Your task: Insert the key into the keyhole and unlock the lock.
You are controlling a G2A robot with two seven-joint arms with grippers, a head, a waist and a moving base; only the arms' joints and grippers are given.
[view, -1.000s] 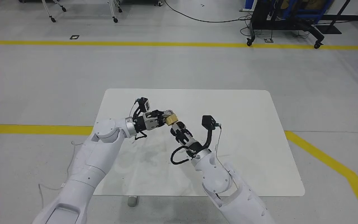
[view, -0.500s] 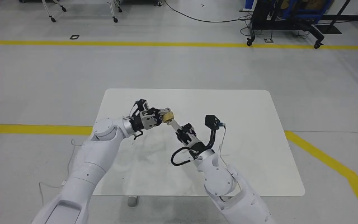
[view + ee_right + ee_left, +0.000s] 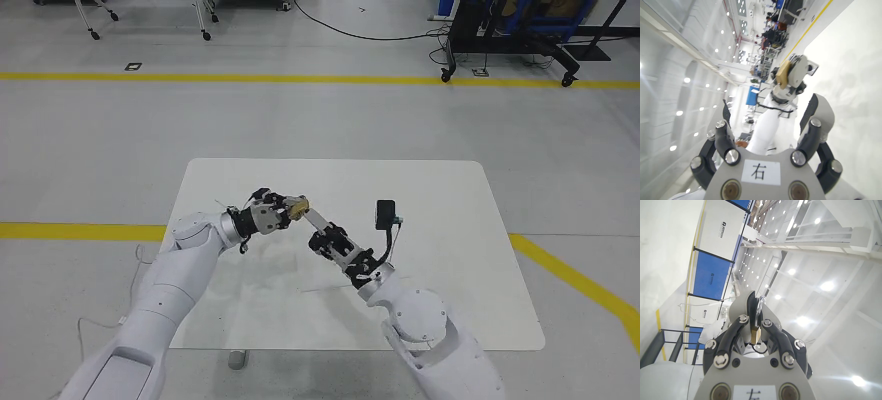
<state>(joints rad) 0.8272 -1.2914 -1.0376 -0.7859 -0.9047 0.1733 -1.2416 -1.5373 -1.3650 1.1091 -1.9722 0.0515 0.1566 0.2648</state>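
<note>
Left gripper: clamping the brass lock, holding it above the table.
Right gripper: hanging just beside the lock, jaws gaping wide.
Silver piece: poking out between the left fingers, perhaps the key.

This is a big industrial hall, and by the look of it a robotics test floor. In the top view a pale polished floor runs wide on every side of the lone white surface. Yellow lane lines are painted across it, one beyond the far edge and another level with the surface's middle. Past the far right corner stands a black wheeled frame, with a black cable snaking over the floor toward it. Castored stand legs sit beyond the far left corner. The left wrist view looks up at a high white ceiling with rows of round lights and heavy beams, plus blue partition panels on black posts. The right wrist view catches crowded workstations far off.
</note>
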